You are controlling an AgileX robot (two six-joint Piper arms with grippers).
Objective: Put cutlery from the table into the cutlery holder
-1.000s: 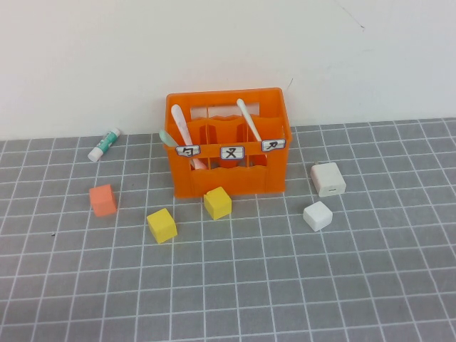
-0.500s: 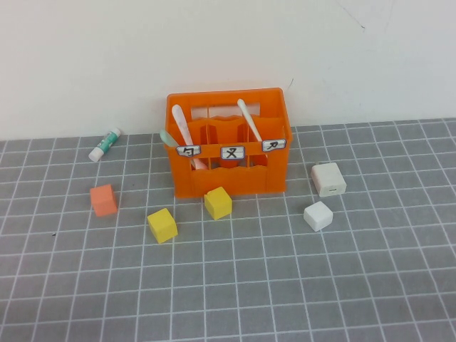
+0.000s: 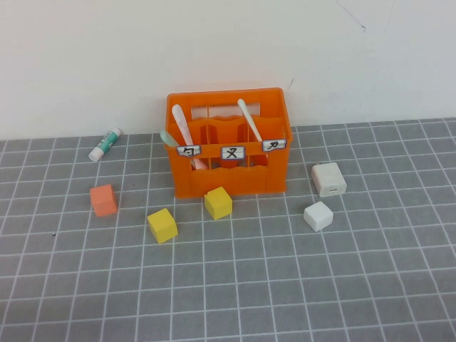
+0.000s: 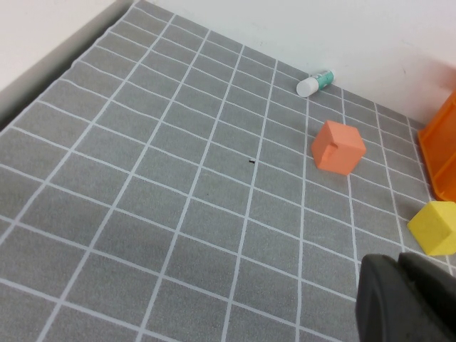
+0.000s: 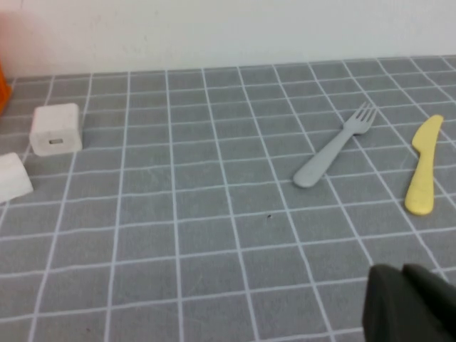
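Note:
The orange cutlery holder (image 3: 228, 182) stands at the back of the grey tiled table (image 3: 299, 285). Three pieces of cutlery lean inside it: a pale pink spoon (image 3: 181, 125) and a mint-green spoon (image 3: 167, 136) in the left compartment, a cream-white knife (image 3: 247, 118) on the right. The right wrist view shows a grey fork (image 5: 332, 147) and a yellow knife (image 5: 423, 167) lying on the tiles. My left gripper (image 4: 400, 265) hangs shut and empty over the tiles near a yellow cube (image 4: 434, 226). Short of the fork, my right gripper (image 5: 403, 275) is shut and empty. Neither arm appears in the high view.
A white-and-green tube (image 3: 105, 144) lies by the wall at the left. An orange cube (image 3: 103, 200) sits to the left of the holder, and two yellow cubes (image 3: 162, 225) (image 3: 218, 203) sit in front of the holder. Two white blocks (image 3: 328, 179) (image 3: 318, 215) lie to its right.

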